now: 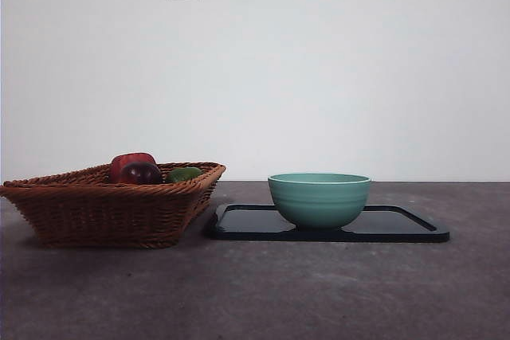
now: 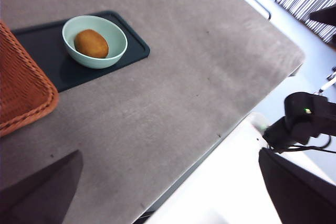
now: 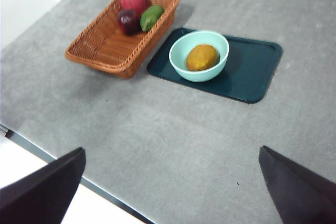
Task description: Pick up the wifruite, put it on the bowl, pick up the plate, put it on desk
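Both claws hang wide apart and empty, high above the desk's edges.

The left claw (image 2: 170,192) and right claw (image 3: 170,187) touch nothing. The fruit (image 3: 202,57) already lies in the bowl (image 3: 181,61), which stands on the dark tray (image 3: 252,72) mid-desk (image 3: 184,135), just beside the basket (image 3: 105,45). Judging by this, the first step is done; lifting the tray is next, calling for a descent to its rim.
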